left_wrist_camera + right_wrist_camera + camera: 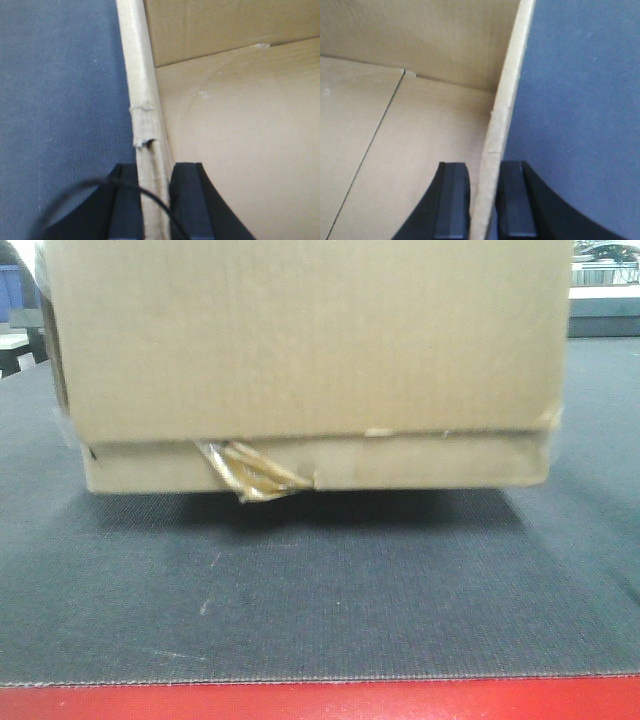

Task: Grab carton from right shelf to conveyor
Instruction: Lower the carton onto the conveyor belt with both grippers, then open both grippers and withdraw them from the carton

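Two opposite walls of the carton are clamped, one by the left pincer, one by the right pincer. It seems to hang just above the conveyor. Lower both arms evenly; release only once its base sits flat.

Open brown carton, tape torn at its lower front, is upright over the dark grey, red-edged conveyor.
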{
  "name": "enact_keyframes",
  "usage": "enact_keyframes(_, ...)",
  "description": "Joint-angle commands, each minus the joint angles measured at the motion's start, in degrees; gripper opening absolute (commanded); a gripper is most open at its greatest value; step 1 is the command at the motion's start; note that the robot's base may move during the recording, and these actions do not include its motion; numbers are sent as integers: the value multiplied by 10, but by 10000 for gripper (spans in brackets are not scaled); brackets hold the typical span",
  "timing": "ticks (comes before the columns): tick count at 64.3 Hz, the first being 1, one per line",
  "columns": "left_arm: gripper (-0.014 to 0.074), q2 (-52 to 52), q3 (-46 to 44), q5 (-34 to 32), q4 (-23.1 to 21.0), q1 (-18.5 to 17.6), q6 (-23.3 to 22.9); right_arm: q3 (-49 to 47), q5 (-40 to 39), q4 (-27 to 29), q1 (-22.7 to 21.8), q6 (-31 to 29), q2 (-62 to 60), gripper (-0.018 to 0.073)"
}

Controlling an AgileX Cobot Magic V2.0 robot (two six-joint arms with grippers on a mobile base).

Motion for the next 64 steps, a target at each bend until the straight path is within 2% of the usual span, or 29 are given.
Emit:
enact_keyframes(1, -1, 7, -2, -26, -6, 3, 2, -5, -43, -5, -1, 5, 5, -67)
enact_keyframes(6, 70, 9, -2, -29, -6, 10, 2, -5, -43, -5, -1, 5, 6, -39)
enact_keyframes(11, 219, 9, -2, -32, -6, 14, 2, -5, -43, -5, -1, 5, 6, 101)
enact_keyframes(18, 491, 9, -2, -27, -6, 18, 2, -5, -43, -5, -1, 5, 6, 470)
enact_keyframes(20, 567, 9, -2, -26, -6, 19, 2, -7, -42, -5, -1, 5, 5, 563)
enact_keyframes(21, 604, 9, -2, -24, -6, 19, 2, -6, -42, -5, -1, 5, 4, 578)
enact_keyframes(22, 629, 7, -2, -24, -6, 19, 2, -6, -42, -5, -1, 5, 2, 572)
enact_keyframes(35, 503, -35, -2, -18, -10, 19, 2, -6, -45, -5, -6, 5, -42, 570)
enact_keyframes(42, 494, -78, -2, -22, -10, 23, 2, -6, -40, -5, -22, 6, -80, 564)
enact_keyframes(46, 494, -109, -2, -22, -10, 29, 2, -6, -26, -5, -35, 6, -101, 521)
enact_keyframes(50, 494, -139, -2, -23, -11, 42, 2, -5, -6, -5, -49, 6, -125, 446)
enact_keyframes(58, 463, -191, 12, -28, -12, 78, 3, 5, 34, -5, -86, 6, -166, 169)
enact_keyframes(64, 364, -235, 52, -32, -16, 113, 9, 38, 35, -6, -113, 6, -199, -40)
